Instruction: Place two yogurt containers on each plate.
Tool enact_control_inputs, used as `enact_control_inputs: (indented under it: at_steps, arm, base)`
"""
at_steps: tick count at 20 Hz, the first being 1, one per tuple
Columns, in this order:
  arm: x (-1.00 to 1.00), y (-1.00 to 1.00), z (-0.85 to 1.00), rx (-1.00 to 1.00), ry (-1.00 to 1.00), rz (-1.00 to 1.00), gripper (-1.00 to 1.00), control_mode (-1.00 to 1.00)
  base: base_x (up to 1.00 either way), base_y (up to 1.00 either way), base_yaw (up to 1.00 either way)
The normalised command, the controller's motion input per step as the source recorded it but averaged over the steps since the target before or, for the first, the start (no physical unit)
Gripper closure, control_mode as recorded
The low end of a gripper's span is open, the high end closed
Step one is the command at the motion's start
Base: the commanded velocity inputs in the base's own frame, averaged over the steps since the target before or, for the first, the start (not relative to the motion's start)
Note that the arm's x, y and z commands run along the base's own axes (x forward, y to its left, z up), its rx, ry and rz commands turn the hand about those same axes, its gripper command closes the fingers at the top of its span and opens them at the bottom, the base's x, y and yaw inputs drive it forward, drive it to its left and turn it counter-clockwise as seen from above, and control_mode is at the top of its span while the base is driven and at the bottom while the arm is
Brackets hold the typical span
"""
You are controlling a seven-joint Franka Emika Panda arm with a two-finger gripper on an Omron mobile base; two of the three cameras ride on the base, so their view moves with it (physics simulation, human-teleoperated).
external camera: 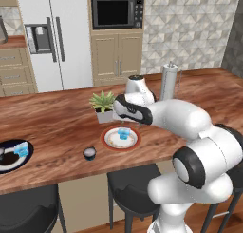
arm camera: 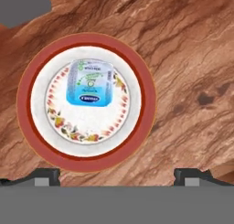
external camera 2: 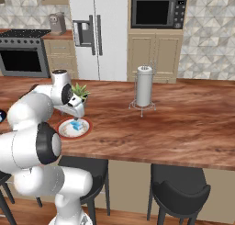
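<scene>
- From the hand view I see the gripper with its fingertips spread wide at the bottom edge, nothing between them.
- Beyond the tips lies the red-rimmed plate on the wooden counter, and one light blue yogurt cup rests on its cream centre, a little off the middle.
- In the left base view the same red-rimmed plate sits near the counter's front edge with the blue cup on it, and the arm's hand hangs just above and behind it.
- A dark round yogurt cup with a pale top stands on the bare wood, near the plate on its left.
- Well apart, at the left edge, I see the dark navy plate carrying a second light blue cup.
- A small potted plant stands just behind the red-rimmed plate; a paper towel roll stands further right.
</scene>
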Motion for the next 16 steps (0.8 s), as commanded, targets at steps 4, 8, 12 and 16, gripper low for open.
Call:
enact_control_inputs:
  at_steps: [4,8,12,16]
  arm:
    - [-0.50,0.12,0.29,0.00,-0.02,0.16,-1.00,-1.00]
    - [-0.41,0.17,0.01,0.01,0.03,0.27,-1.00,-1.00]
    - [-0.05,0.26,0.01,0.02,0.08,0.39,-1.00,-1.00]
    - [0.00,0.45,0.00,0.00,0.07,0.44,-1.00,-1.00]
  base:
    - [0.00,0.00,0.00]
    - [0.00,0.00,0.00]
    - [0.00,0.00,0.00]
    - [0.00,0.00,0.00]
